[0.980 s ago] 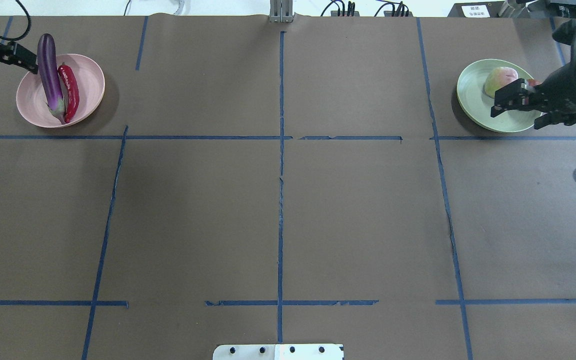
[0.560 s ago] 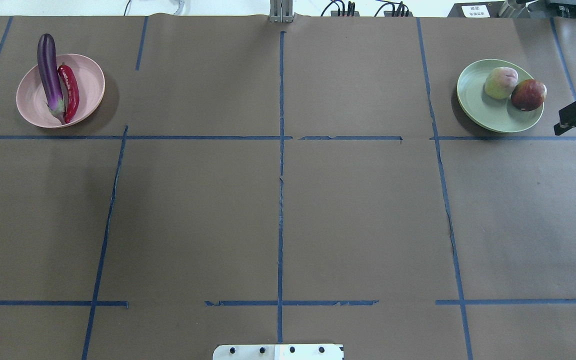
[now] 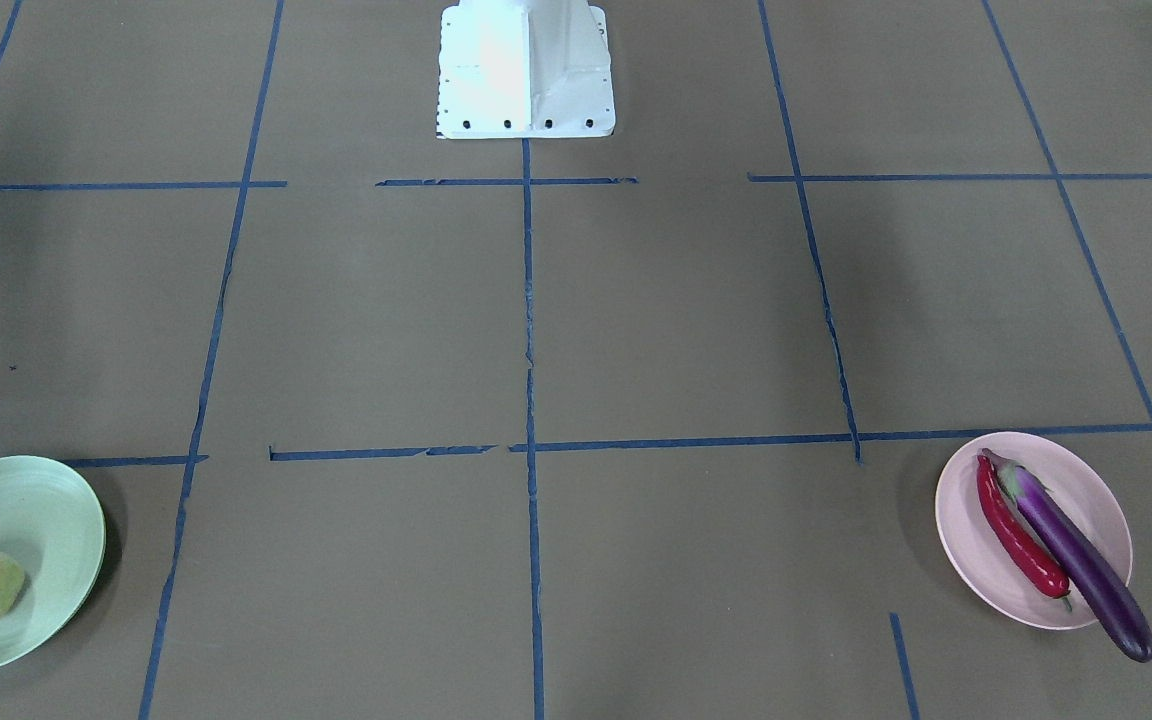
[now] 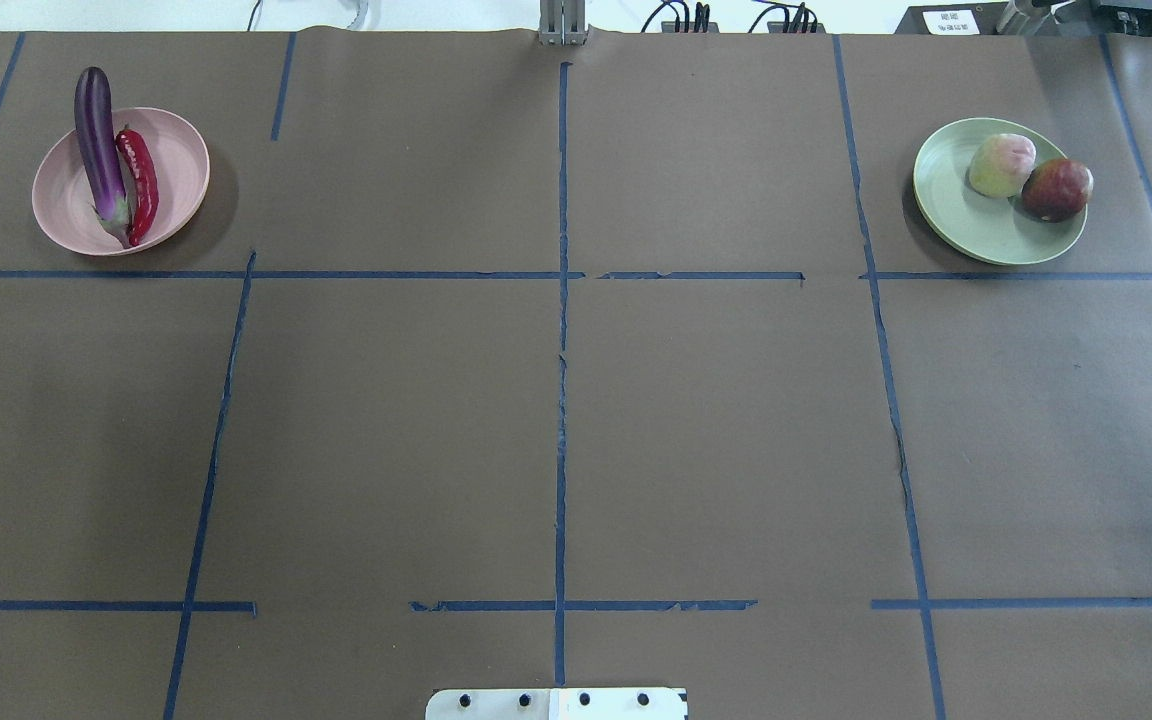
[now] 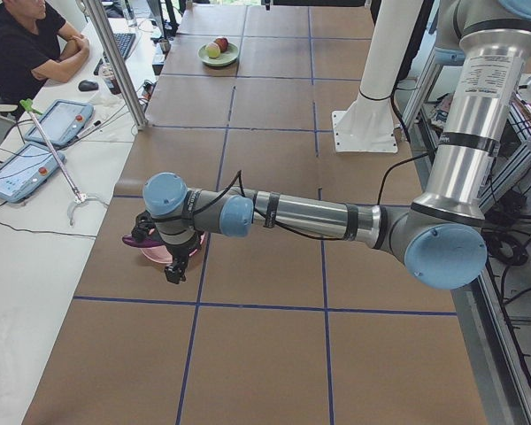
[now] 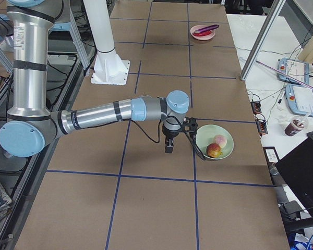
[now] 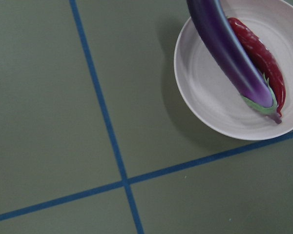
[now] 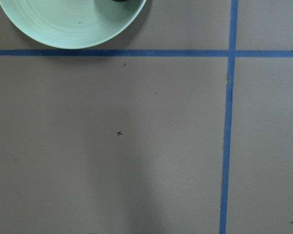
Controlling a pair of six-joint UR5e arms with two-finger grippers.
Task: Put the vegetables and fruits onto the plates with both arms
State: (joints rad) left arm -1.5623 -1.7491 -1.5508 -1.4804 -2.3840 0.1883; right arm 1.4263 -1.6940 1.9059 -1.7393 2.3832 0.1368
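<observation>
The purple eggplant (image 4: 96, 140) and the red chili (image 4: 139, 180) lie side by side on the pink plate (image 4: 176, 160) at the far left; the eggplant's tip overhangs the rim. They also show in the left wrist view, eggplant (image 7: 229, 53) beside chili (image 7: 261, 53). The pale green fruit (image 4: 1001, 165) and the red fruit (image 4: 1056, 189) sit on the green plate (image 4: 946, 200) at the far right. My left gripper (image 5: 174, 271) hangs just beside the pink plate (image 5: 155, 254). My right gripper (image 6: 169, 148) hangs beside the green plate (image 6: 206, 136). I cannot tell whether either is open or shut.
The white base block (image 4: 556, 703) sits at the table's near middle edge. Blue tape lines cross the brown table cover. An operator (image 5: 26, 44) sits at a side desk with tablets (image 5: 60, 119) beyond the table's far edge.
Both grippers have drawn back from the plates and left the overhead view. The right one moved off the green plate, and the red fruit now shows lying there.
</observation>
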